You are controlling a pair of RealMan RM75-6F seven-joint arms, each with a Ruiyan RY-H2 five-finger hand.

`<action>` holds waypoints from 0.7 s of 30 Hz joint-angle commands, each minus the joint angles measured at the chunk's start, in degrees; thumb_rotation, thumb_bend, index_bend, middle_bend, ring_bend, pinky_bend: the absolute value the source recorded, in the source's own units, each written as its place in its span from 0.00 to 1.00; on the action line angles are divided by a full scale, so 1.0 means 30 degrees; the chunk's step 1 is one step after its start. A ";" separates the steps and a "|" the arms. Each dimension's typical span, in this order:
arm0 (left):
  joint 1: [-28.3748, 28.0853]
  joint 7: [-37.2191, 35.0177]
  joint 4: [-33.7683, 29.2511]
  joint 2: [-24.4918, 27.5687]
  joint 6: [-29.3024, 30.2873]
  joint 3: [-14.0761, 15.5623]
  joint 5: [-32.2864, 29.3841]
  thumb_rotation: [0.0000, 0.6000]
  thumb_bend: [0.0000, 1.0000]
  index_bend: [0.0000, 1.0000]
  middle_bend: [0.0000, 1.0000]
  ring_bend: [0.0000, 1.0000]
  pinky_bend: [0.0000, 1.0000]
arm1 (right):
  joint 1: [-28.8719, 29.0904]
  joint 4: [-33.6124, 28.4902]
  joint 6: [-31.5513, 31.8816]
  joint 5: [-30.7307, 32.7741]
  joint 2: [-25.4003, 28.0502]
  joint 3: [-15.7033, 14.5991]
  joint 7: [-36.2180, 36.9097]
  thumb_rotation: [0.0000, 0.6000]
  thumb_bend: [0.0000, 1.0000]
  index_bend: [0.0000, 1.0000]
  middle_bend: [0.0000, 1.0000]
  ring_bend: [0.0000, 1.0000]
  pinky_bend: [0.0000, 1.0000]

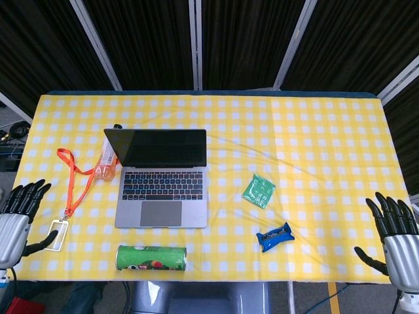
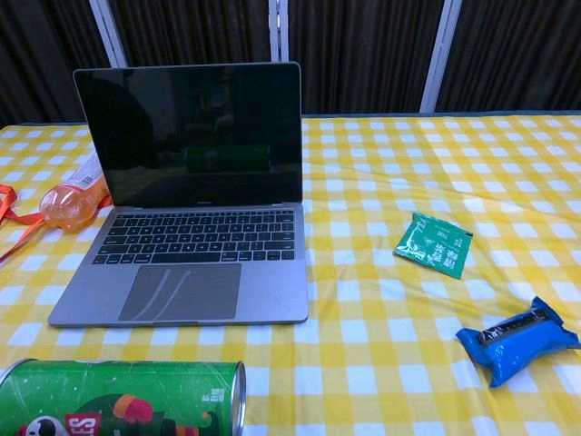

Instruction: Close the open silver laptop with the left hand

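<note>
1. We see a desk (image 1: pixel 314 124) covered by a yellow-and-white checked cloth, lightly creased near the middle.
2. The silver laptop (image 1: pixel 162 196) sits on the left half of the desk, lid raised and upright, its screen dark and glossy. The body is flat brushed metal with black keys and a smooth grey trackpad.
3. Our left hand (image 1: pixel 16 219) hangs at the desk's left edge, well apart from the laptop. Its dark fingers (image 1: pixel 26 195) are spread apart and hold nothing; the palm shell is silvery metal.
4. Our right hand (image 1: pixel 396 239) is at the right edge, its fingers likewise spread and empty.
5. A green cylindrical can (image 1: pixel 151 258) lies on its side near the front edge, just in front of the laptop, with a metal rim at its right end.
6. An orange lanyard (image 1: pixel 73 183) with a clear rectangular badge holder trails left of the laptop.
7. A small plastic bottle (image 1: pixel 107 163) of orange liquid lies beside the laptop's left rear corner.
8. A flat green sachet (image 1: pixel 258 191) lies right of the laptop.
9. A crinkled blue wrapper (image 1: pixel 274 237) lies nearer the front.
</note>
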 commanded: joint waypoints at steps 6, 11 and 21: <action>-0.6292 -0.0857 -0.0175 0.0885 -0.7367 -0.3669 -0.4465 1.00 1.00 0.00 0.00 0.00 0.00 | 0.0113 0.0048 -0.0217 0.0525 -0.0036 0.0193 -0.0050 1.00 0.00 0.01 0.00 0.00 0.00; -0.9755 -0.1186 0.1684 0.0164 -1.1186 -0.5406 -0.7621 1.00 1.00 0.00 0.00 0.00 0.00 | 0.0122 0.0091 -0.0155 0.0616 -0.0005 0.0282 -0.0040 1.00 0.00 0.02 0.00 0.00 0.00; -1.4369 -0.1636 0.6608 -0.2587 -1.5969 -0.6111 -1.1899 1.00 1.00 0.00 0.00 0.00 0.00 | 0.0530 0.0526 -0.0752 0.1571 -0.0234 0.0737 0.0124 1.00 0.00 0.05 0.00 0.00 0.00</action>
